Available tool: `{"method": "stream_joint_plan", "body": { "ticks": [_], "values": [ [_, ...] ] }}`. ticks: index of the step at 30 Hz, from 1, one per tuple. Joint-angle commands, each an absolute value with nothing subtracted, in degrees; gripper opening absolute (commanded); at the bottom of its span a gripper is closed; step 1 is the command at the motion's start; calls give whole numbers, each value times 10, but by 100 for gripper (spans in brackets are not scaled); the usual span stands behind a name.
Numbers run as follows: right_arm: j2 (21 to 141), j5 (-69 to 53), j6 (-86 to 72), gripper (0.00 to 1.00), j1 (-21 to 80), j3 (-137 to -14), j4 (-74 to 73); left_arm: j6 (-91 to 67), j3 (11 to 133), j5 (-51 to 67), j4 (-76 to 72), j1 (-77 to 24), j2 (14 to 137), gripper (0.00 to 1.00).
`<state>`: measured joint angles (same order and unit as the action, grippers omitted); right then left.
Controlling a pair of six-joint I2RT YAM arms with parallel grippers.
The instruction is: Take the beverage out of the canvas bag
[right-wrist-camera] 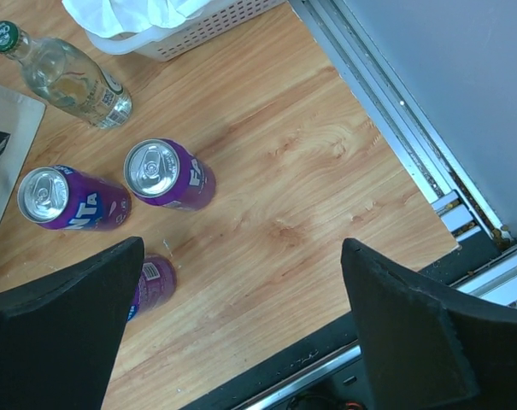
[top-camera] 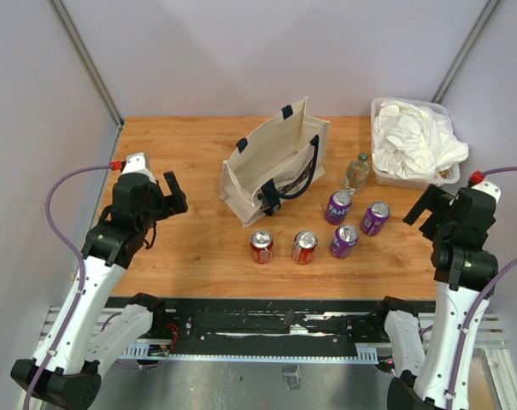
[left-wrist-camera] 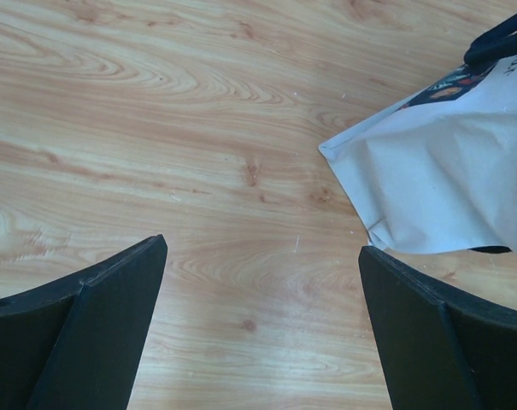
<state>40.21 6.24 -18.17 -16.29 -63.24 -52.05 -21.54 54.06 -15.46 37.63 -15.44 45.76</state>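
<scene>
The cream canvas bag (top-camera: 271, 162) with navy handles stands open at the table's middle back; I see no drink inside it from above. Its corner shows in the left wrist view (left-wrist-camera: 446, 171). Three purple cans (top-camera: 344, 240), two red cans (top-camera: 261, 247) and a clear bottle (top-camera: 357, 171) stand on the table in front and to the right of the bag. My left gripper (top-camera: 167, 196) is open and empty, left of the bag, above bare wood (left-wrist-camera: 262, 248). My right gripper (top-camera: 427, 207) is open and empty, right of the purple cans (right-wrist-camera: 241, 246).
A clear tub of white cloths (top-camera: 412, 141) sits at the back right, next to the bottle (right-wrist-camera: 70, 77). The table's right edge and metal rail (right-wrist-camera: 412, 145) lie close to my right gripper. Grey walls enclose the table.
</scene>
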Motion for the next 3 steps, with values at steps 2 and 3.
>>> {"method": "stream_joint_plan", "body": {
  "ticks": [2, 3],
  "values": [
    [397, 88, -180, 99, -162, -622, -530, -223, 527, -166, 381, -149, 446, 100],
    [395, 90, -180, 98, -162, -620, -530, -224, 527, -166, 381, -149, 446, 100]
  ]
}}
